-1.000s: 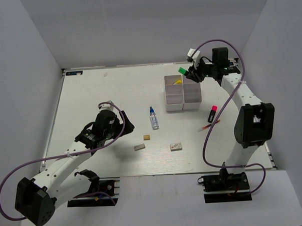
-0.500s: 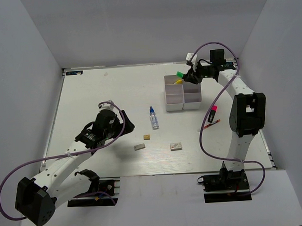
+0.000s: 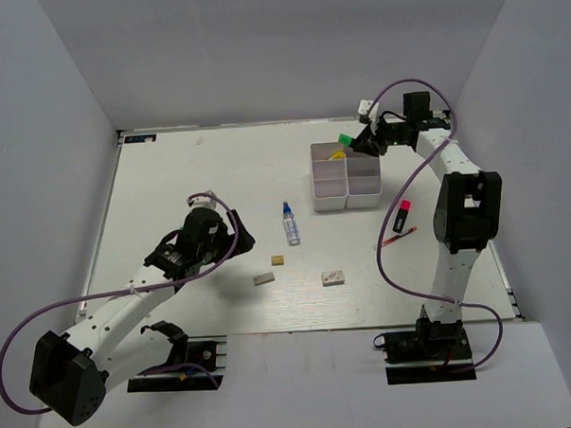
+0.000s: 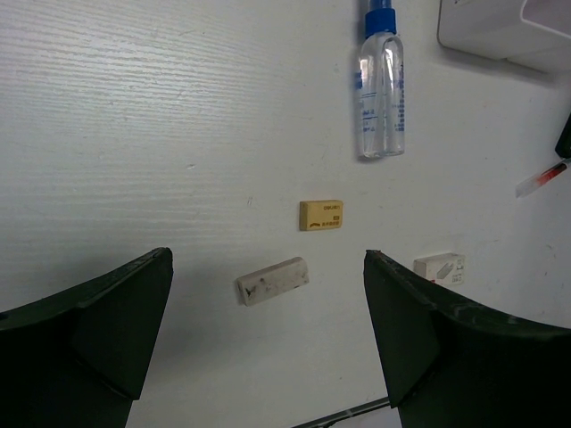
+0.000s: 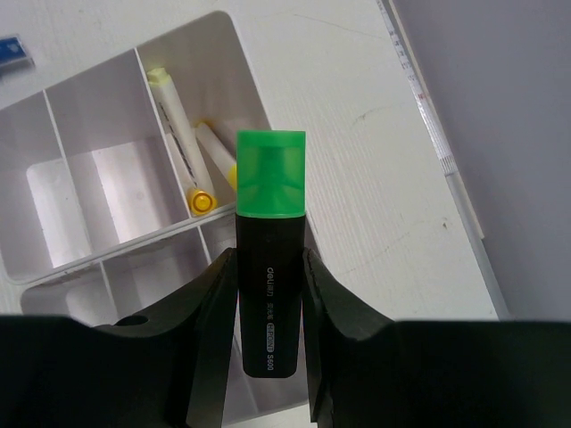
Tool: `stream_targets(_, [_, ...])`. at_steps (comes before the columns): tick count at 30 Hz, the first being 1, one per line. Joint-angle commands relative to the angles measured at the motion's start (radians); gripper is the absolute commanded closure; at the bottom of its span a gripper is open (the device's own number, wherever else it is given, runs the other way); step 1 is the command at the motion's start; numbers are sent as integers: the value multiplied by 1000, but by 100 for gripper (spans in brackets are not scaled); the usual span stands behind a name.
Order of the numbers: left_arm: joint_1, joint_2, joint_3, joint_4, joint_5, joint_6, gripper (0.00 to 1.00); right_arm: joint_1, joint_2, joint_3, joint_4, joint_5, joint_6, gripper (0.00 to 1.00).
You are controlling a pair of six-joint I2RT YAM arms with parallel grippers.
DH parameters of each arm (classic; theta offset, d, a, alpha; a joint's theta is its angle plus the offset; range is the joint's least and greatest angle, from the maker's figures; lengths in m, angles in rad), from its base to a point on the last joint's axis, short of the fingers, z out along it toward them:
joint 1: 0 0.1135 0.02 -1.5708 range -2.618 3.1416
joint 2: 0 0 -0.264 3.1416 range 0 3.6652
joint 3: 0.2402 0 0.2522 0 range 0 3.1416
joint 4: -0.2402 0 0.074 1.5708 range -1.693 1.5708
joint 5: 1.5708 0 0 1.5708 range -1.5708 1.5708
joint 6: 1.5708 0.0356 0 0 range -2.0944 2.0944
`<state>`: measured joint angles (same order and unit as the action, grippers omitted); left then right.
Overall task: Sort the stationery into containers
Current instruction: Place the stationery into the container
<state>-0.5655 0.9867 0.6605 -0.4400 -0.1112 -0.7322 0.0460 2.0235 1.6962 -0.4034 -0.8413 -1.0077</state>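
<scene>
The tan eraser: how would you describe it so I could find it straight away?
Start at the white tray just right of centre toward the back of the table, then find the blue-capped bottle lying nearer the arms. Just past the bottle's base sits the tan eraser, the only tan block; the grey eraser and white eraser beside it are paler.

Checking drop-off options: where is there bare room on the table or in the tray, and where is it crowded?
Bare: the table's far-left stretch, between its left edge and the bottle; the tray compartments beside the yellow-capped pens. Crowded: bottle, tan eraser, grey eraser, white eraser near centre; pink-capped highlighter and red pen right of the tray.
</scene>
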Motion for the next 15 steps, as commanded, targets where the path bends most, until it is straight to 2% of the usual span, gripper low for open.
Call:
stream_targets(1, [3, 9, 17, 11, 11, 10, 3, -6, 30, 62, -21, -32, -58, 100])
stream_targets(4, [3, 9, 17, 11, 11, 10, 3, -9, 41, 65, -23, -42, -72, 100])
stream_targets(6, [3, 9, 17, 11, 11, 10, 3, -11, 43, 69, -28, -50, -74, 95])
stream_targets(8, [3, 9, 17, 1, 11, 10, 3, -12, 41, 71, -37, -58, -80, 80])
stream_targets(10, [3, 9, 17, 1, 11, 10, 3, -14, 43, 71, -46, -68, -88, 73])
stream_targets(14, [3, 9, 27, 1, 11, 10, 3, -21, 9, 57, -52, -91, -89, 40])
stream_targets(15, [3, 9, 27, 1, 11, 10, 3, -21, -6, 50, -45, -96, -74, 40])
